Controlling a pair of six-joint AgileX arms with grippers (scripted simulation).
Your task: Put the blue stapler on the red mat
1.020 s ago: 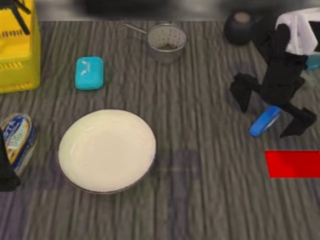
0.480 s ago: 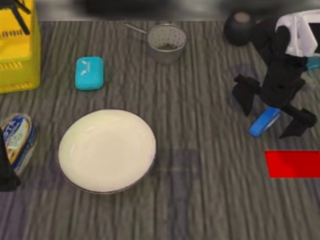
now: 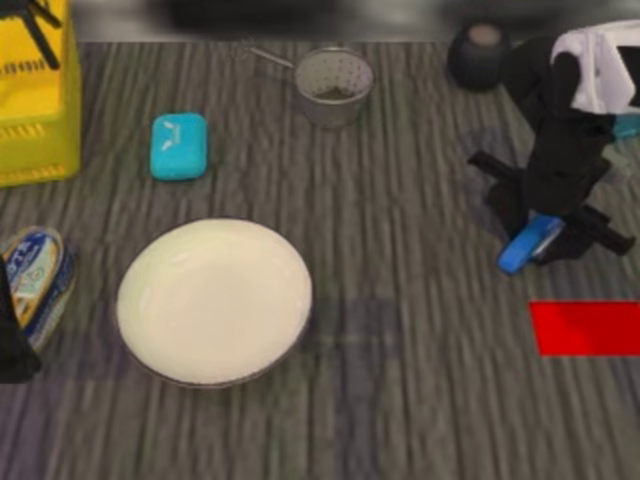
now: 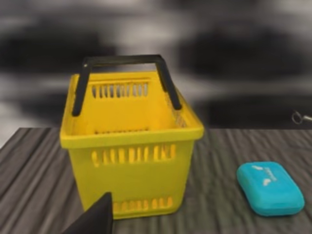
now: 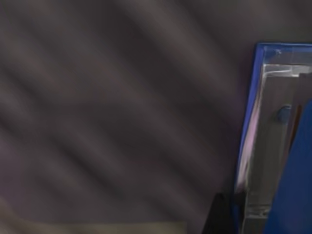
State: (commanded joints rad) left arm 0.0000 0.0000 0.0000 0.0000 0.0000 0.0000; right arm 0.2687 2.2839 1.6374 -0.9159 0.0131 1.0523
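Observation:
The blue stapler (image 3: pixel 528 245) lies slanted on the grey table near the right side, a short way behind the red mat (image 3: pixel 585 328), which the right edge of the top view cuts off. My right gripper (image 3: pixel 545 225) is down over the stapler, its black fingers (image 3: pixel 507 203) pressed in on both sides of the far half. The stapler's near tip sticks out toward the mat. My left gripper (image 3: pixel 12 345) is parked at the table's left edge; only a dark fingertip (image 4: pixel 96 219) shows in the left wrist view.
A white plate (image 3: pixel 214 300) sits left of centre, with a cyan block (image 3: pixel 179 146) and a yellow basket (image 3: pixel 35 100) behind it. A tin (image 3: pixel 35 280) lies at the left edge. At the back stand a metal strainer (image 3: pixel 333 87) and a dark round object (image 3: pixel 480 55). The partly clear blue stapler (image 5: pixel 265 136) is between the right gripper's fingers.
The right gripper's fingers, spread wide around the stapler a second ago, have closed in on it. The stapler and the left arm have stayed put.

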